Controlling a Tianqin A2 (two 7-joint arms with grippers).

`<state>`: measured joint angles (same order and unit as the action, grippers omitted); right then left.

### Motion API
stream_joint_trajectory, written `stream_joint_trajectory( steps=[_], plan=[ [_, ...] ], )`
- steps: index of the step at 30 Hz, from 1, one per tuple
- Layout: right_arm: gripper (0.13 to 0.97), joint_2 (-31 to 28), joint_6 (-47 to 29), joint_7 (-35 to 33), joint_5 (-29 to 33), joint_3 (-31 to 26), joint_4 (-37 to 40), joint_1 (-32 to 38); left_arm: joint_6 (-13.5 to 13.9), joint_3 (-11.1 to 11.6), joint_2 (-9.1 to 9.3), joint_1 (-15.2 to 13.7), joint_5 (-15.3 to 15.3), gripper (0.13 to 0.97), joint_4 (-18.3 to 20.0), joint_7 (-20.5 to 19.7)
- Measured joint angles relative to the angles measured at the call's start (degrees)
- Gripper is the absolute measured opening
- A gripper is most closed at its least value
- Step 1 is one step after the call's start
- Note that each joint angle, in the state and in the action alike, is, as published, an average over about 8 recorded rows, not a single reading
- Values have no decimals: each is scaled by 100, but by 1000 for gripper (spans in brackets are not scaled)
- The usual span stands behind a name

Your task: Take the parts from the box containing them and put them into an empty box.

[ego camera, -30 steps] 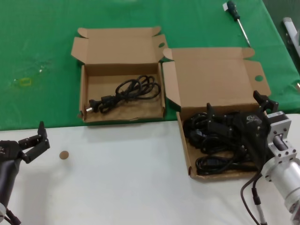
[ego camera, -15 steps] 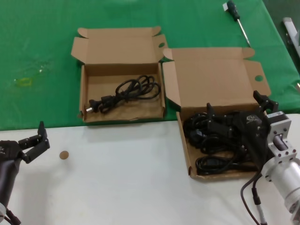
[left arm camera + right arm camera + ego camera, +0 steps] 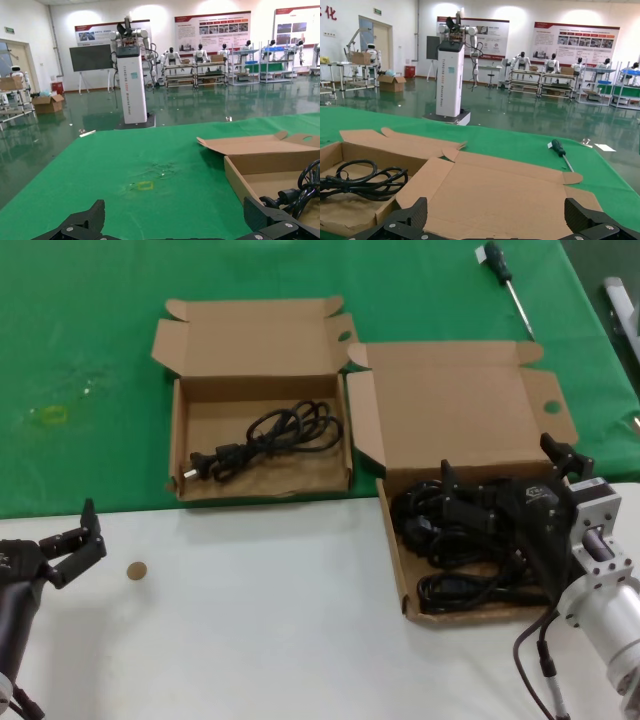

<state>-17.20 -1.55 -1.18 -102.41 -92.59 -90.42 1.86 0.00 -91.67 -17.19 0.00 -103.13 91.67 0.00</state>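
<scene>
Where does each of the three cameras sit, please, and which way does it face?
Head view: on the head, looking down at the big box, small box, left gripper and right gripper.
Left wrist view: low over the green cloth, facing the hall; its fingertips show.
Right wrist view: over the big box's lid, facing the hall; its fingertips show.
Shared: the screwdriver; the small box's cord.

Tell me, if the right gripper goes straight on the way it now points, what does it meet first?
Probably the bigger carton's raised lid: the right gripper, fingers open, hangs over the black power cords in the bigger carton. Beyond them stands that carton's raised lid. Depth is unclear.
</scene>
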Motion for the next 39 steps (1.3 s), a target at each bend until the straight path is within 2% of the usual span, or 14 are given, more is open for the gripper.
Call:
stream_joint_trajectory(
  steps=[39],
  plan=[
    [966, 0, 0, 0, 0, 0, 0, 0, 0, 0, 0, 0, 0, 966, 0, 0]
  ],
)
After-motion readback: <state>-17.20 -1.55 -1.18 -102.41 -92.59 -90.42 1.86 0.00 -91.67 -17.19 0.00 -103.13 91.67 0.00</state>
